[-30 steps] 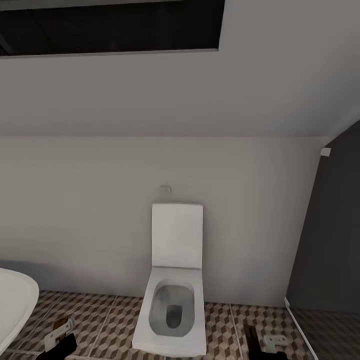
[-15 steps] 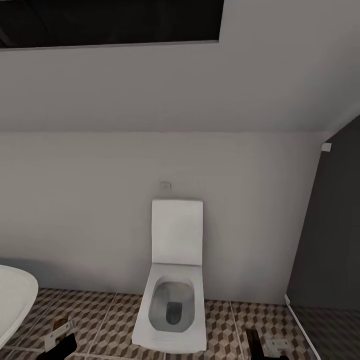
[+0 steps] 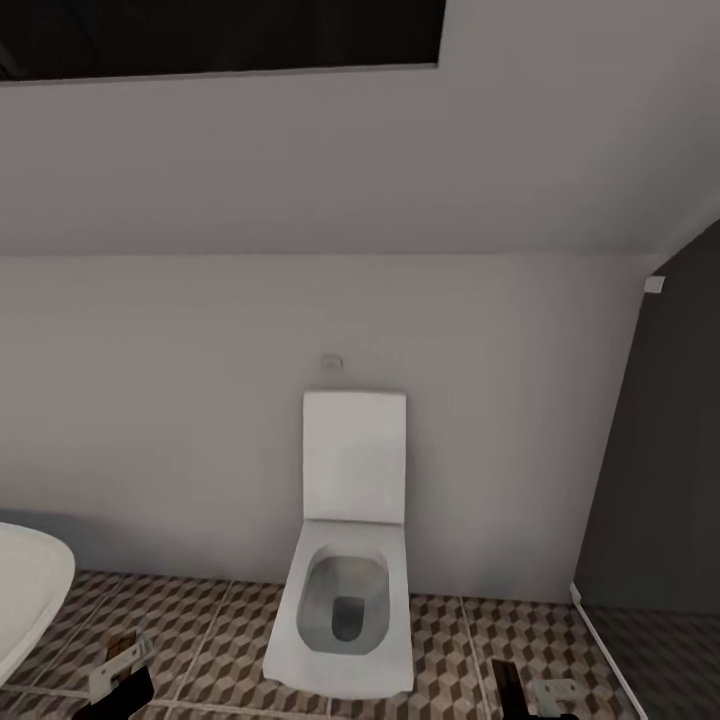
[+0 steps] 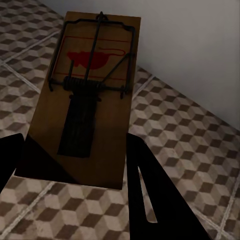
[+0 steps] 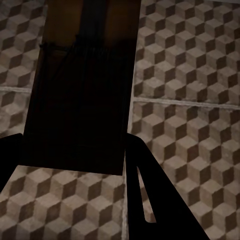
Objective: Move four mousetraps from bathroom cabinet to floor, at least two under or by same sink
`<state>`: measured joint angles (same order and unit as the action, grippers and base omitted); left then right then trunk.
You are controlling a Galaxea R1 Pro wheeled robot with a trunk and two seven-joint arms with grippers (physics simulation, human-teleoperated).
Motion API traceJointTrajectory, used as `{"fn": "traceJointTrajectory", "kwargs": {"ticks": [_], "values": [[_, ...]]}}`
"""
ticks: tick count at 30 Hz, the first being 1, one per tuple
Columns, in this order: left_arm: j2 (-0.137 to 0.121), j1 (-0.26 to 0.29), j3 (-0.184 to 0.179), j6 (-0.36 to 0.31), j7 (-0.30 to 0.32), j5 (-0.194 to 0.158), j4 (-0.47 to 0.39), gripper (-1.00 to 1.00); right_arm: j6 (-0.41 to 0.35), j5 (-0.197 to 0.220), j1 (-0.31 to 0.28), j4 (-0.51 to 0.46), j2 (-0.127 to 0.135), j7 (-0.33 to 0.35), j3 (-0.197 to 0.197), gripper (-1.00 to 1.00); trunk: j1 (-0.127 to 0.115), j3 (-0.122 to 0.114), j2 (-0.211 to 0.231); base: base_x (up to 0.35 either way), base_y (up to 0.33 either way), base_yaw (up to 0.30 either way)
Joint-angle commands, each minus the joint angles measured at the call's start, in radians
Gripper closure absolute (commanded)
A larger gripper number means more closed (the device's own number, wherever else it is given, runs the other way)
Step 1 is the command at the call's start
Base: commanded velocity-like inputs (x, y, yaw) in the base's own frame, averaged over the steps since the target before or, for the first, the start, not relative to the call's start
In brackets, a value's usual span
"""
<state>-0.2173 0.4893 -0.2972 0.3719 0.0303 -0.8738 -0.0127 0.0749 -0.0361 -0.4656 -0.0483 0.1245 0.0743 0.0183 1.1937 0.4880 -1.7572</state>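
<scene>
Currently: one mousetrap (image 4: 90, 95) clamped by the left gripper (image 4: 70, 165), centre frame; a second mousetrap (image 5: 82, 85) clamped by the right gripper (image 5: 70, 160), both above the bathroom floor (image 3: 210, 640). Toilet (image 3: 345, 600) ahead. Advisable: turn towards the sink, keep traps level, lower before releasing.

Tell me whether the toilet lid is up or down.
Up. In the head view the toilet has its white lid standing upright against the wall, and the open bowl shows below it.

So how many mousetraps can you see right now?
2. One mousetrap sits between the left tool's fingers, above the bathroom floor. The other mousetrap is in the right tool, in shadow. More may be hidden elsewhere.
</scene>
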Motion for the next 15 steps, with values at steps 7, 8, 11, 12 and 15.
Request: {"fn": "traceJointTrajectory", "kwargs": {"ticks": [7, 8, 11, 12, 15], "values": [[0.000, 0.001, -0.008, 0.002, -0.001, -0.007, 0.000, 1.00, 0.003, -0.002, -0.001, 0.002, 0.000, 0.004, 0.002, 1.00, 0.027, 0.023, -0.050, 0.000, 0.000, 0.000], [0.000, 0.000, -0.008, 0.002, -0.001, -0.007, 0.000, 1.00, 0.003, -0.002, -0.001, 0.002, 0.000, 0.004, 0.002, 1.00, 0.031, 0.026, -0.057, 0.000, 0.000, 0.000], [0.000, 0.000, -0.008, 0.003, 0.001, -0.007, 0.000, 1.00, 0.003, -0.002, -0.001, 0.002, 0.000, 0.004, 0.002, 1.00, 0.042, 0.036, -0.078, 0.000, 0.000, 0.000], [0.000, 0.000, -0.007, 0.003, 0.001, -0.007, 0.000, 1.00, 0.003, -0.002, -0.001, 0.002, 0.000, 0.004, 0.002, 1.00, 0.046, 0.039, -0.085, 0.000, 0.000, 0.000], [0.000, 0.001, -0.007, 0.004, 0.002, -0.007, 0.000, 1.00, 0.004, -0.001, -0.001, 0.002, 0.000, 0.004, 0.002, 1.00, 0.058, 0.048, -0.106, 0.000, 0.000, 0.000]]}}
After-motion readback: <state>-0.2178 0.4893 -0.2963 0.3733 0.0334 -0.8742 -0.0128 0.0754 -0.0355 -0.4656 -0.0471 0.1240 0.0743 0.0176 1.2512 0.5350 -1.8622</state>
